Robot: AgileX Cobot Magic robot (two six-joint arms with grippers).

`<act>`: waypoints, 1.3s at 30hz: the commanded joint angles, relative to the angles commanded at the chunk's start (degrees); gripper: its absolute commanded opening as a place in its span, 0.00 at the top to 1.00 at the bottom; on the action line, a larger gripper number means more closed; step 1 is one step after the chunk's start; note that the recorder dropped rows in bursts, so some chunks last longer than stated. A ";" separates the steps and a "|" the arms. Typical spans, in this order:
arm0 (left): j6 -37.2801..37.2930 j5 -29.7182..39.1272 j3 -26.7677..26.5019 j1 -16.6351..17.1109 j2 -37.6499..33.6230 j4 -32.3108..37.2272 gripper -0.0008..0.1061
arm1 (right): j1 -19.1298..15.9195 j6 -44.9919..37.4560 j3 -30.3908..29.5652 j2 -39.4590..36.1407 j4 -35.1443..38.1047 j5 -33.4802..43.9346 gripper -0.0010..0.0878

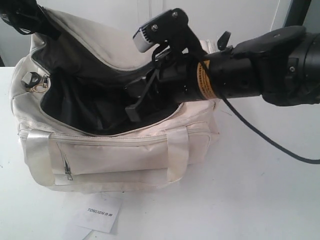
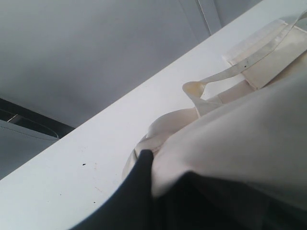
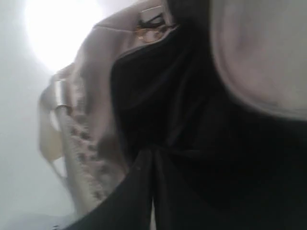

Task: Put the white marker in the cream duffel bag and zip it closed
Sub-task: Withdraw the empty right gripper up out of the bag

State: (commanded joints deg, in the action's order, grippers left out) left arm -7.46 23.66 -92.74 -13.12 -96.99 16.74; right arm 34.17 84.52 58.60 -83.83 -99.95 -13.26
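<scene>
1. Cream duffel bag [image 1: 115,160] sits on white table [image 1: 250,190], top zipper open, dark lining [image 1: 90,105] exposed.
2. Right claw [image 1: 134,109] reaches in from the right, tip above the opening over the lining, clenched.
3. White marker: not made out in any view; it's not in the right claw; can't tell if it's loose in the bag.
4. Left claw [image 2: 144,162] clamped on the bag's cream rim at the rear left corner, flap held up.
5. Paper tag [image 1: 100,212] lies on the table just in front of the bag.

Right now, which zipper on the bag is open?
The curved top zipper of the cream duffel bag: it gapes wide, showing dark lining. The front pocket zipper lies flat and shut.
</scene>
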 joint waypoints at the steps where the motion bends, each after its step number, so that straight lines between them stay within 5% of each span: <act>1: 0.00 0.00 0.00 0.00 0.00 0.00 0.99 | 0.00 -2.24 0.00 0.95 0.00 3.66 0.99; 7: 0.00 0.00 0.00 0.00 0.00 0.00 0.99 | 0.00 -13.42 0.00 4.97 0.00 29.36 0.99; 12: 0.00 0.00 0.00 0.00 0.00 0.00 0.99 | 0.00 -28.29 0.00 5.90 3.36 39.29 0.99; 18: 0.00 0.13 0.00 0.00 0.00 -0.29 0.99 | 0.00 -50.00 0.00 6.03 24.59 52.35 0.99; 28: 0.00 1.67 0.00 0.00 0.44 -4.73 0.99 | 0.00 -84.52 0.00 6.03 85.09 56.73 0.99; 32: -0.10 4.77 0.00 0.00 0.96 -8.40 0.99 | 0.00 -95.89 0.00 6.03 103.01 57.47 0.99; 36: -1.70 12.74 0.00 0.00 2.22 -10.98 0.99 | 0.00 -99.44 0.00 6.03 107.00 58.58 0.99; 39: -10.57 19.36 0.00 0.00 2.22 -19.84 0.81 | 0.00 -99.73 0.00 6.03 107.00 57.77 0.99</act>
State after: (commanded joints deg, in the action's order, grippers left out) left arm -18.03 43.02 -92.74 -13.12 -94.77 -3.10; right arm 34.17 -15.20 58.60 -77.81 7.05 44.50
